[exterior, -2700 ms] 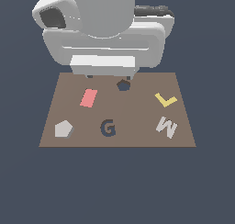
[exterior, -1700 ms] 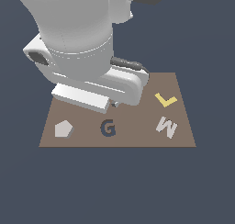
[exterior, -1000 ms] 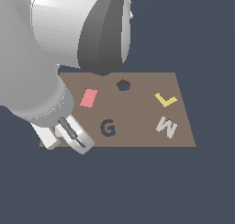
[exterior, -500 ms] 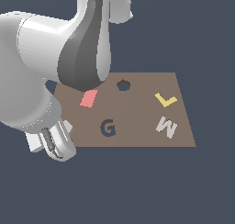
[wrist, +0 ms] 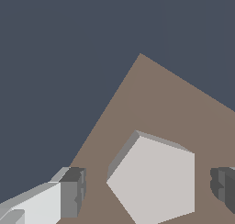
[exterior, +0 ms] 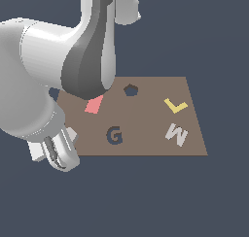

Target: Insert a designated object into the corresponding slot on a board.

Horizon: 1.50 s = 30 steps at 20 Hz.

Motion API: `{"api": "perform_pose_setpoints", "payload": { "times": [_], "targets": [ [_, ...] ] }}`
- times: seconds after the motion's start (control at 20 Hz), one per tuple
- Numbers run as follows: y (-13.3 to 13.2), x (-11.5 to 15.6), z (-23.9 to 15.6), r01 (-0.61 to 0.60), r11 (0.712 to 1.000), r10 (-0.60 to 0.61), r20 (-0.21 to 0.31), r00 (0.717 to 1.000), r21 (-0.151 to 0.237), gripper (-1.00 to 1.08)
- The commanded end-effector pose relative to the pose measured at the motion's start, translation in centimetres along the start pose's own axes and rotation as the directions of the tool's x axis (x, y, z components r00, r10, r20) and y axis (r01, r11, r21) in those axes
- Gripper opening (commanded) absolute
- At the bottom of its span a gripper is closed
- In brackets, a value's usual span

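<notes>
My end effector (wrist: 148, 191) is spread open, one finger on each side of the pentagon block (wrist: 153, 179), apparently not touching it. The block lies at the board's (exterior: 146, 119) lower-left corner in the exterior view; the pentagon slot (exterior: 130, 90) sits upper-centre, well apart, beyond the pink rectangle (exterior: 94, 105) and the G cut-out (exterior: 114, 135).

The arm's bulk hides the board's (exterior: 146, 143) near-left corner, with possibly the grey pentagon (exterior: 71, 133) peeking out.

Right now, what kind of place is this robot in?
Probably a computer-made practice world, not a real room: a flat brown board with a G-shaped cut-out floats in plain dark blue, and the claw straddles a smooth grey pentagon block.
</notes>
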<state>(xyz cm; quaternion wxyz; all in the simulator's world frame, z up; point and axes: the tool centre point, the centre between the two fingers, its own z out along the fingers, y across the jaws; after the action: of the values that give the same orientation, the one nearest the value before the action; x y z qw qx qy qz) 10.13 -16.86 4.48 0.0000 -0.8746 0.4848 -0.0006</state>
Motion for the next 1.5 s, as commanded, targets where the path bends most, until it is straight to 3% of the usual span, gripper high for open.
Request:
{"api": "perform_pose_setpoints", "payload": {
  "times": [0.0, 0.2, 0.25, 1.45],
  "targets": [
    [0.0, -0.1, 0.9, 0.000, 1.000, 0.000, 0.001, 1.000, -0.001, 1.00],
    [0.1, 0.0, 1.5, -0.002, 1.000, 0.002, 0.001, 1.000, -0.001, 1.00],
    [0.1, 0.0, 1.5, -0.002, 1.000, 0.002, 0.001, 1.000, -0.001, -1.00],
    [0.2, -1.1, 1.2, 0.006, 1.000, -0.006, 0.002, 1.000, -0.001, -1.00]
  ]
}}
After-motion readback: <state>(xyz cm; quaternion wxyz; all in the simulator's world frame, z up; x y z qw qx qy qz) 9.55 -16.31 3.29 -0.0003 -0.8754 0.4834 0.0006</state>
